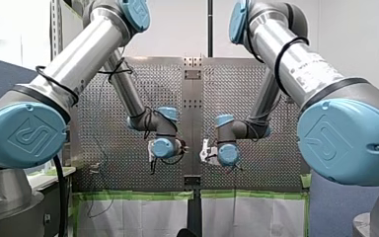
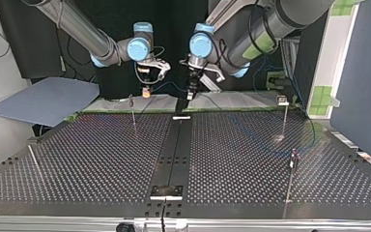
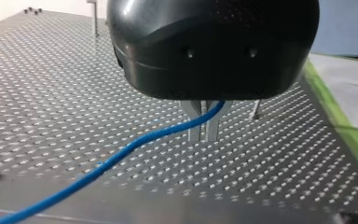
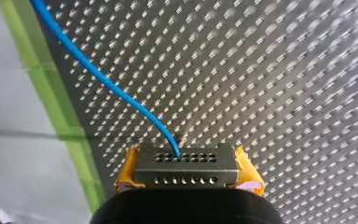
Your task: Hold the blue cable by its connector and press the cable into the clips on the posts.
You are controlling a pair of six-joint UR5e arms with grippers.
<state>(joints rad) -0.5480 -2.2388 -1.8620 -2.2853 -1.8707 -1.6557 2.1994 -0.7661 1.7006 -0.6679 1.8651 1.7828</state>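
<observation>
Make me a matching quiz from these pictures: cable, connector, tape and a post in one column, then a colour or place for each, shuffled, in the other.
1 cable
2 connector
3 tape
4 post

A held in my right gripper
B green
C upright on the table
D blue

Pairs: 1-D, 2-A, 3-B, 4-C.

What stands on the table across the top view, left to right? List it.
Leaning thin post → upright post → black centre rail → far post with a clip → nearer right post.
</observation>
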